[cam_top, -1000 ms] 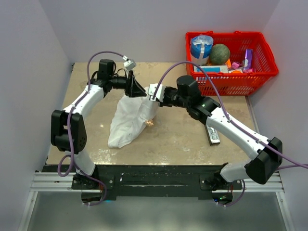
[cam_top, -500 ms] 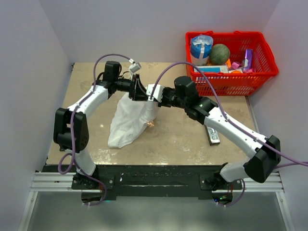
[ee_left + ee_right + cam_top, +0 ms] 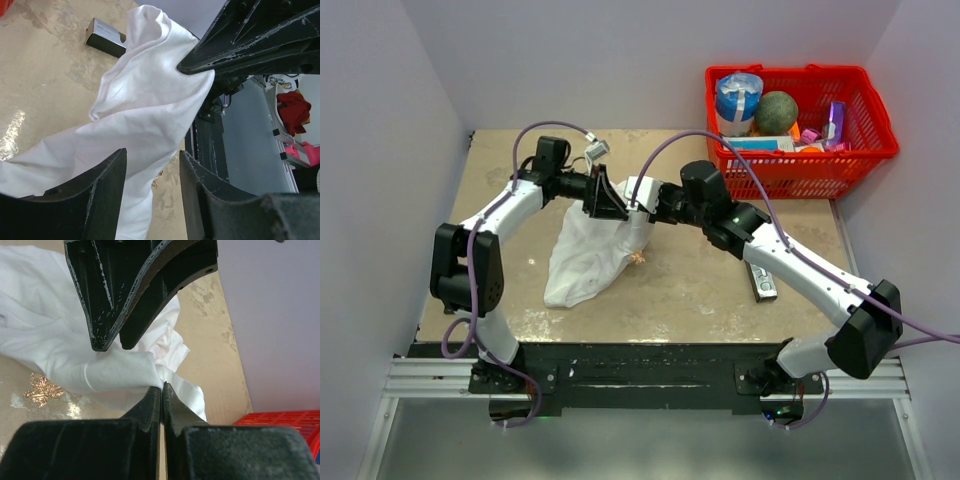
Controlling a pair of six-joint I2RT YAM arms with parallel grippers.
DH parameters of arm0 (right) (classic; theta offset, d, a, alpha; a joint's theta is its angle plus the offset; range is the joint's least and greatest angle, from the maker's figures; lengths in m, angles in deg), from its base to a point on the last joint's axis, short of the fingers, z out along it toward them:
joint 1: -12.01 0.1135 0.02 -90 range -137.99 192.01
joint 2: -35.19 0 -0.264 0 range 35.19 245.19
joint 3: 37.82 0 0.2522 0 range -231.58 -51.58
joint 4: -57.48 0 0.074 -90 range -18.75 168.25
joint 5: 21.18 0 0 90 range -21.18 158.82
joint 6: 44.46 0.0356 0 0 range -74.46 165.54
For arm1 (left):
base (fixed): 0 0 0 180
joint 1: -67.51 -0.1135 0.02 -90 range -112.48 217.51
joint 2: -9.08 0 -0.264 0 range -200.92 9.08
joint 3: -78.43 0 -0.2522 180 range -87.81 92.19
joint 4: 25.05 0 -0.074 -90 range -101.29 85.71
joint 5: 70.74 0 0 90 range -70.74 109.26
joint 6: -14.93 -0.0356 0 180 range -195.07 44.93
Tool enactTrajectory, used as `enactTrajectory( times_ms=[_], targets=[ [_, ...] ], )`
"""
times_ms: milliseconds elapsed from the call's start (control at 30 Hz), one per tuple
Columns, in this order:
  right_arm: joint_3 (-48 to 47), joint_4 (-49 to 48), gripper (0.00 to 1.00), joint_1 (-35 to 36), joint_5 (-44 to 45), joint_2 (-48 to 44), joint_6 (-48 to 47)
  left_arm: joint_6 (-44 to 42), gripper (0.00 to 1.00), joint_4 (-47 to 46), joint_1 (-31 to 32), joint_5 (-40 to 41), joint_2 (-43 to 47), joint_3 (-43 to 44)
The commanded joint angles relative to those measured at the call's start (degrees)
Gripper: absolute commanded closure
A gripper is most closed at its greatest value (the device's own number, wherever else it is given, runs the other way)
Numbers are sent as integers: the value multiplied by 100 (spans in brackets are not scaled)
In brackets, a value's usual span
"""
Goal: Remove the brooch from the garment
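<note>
The garment is a white wrinkled shirt, lying on the table with its upper right fold lifted. My right gripper is shut on that fold, which shows in the right wrist view. My left gripper is open, right next to the right gripper, with its fingers over the cloth. In the left wrist view white cloth lies beyond its jaws. The brooch is a tiny orange-gold star at the shirt's right edge, near the table, and also shows in both wrist views.
A long silver bar lies on the table under the right forearm, and also shows in the left wrist view. A red basket filled with several items stands at the back right. Walls close in the left and back sides.
My left gripper has moved slightly back, still beside the right gripper at the lifted fold. The right gripper has stayed in place, still holding the cloth.
</note>
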State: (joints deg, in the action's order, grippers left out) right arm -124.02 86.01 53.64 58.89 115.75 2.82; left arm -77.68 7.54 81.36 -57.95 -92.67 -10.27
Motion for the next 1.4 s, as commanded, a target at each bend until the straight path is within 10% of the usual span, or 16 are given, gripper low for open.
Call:
enactTrajectory(
  times_ms=[0, 233, 400, 567, 833, 1367],
  targets=[
    [-24, -167, 100, 12, 71, -119, -35, -354, 48, -11, 127, 162, -99, 138],
    [-94, -193, 100, 12, 53, -75, 53, -99, 54, -477, 224, 339, -432, 437],
    [-68, -246, 100, 3, 88, 4, 97, -38, 100, -424, 224, 154, -433, 587],
    [-146, -491, 97, -49, 238, 197, 613, -546, 100, 497, -310, 591, 216, 675],
    [-639, -195, 42, -621, -605, 812, 1135, -2583, 100, 2309, -2025, 4104, 1848, 1440],
    [-2167, -458, 29, -621, -816, 4150, -358, -2657, 100, 1519, -2228, 7254, 3470, 702]
  ],
)
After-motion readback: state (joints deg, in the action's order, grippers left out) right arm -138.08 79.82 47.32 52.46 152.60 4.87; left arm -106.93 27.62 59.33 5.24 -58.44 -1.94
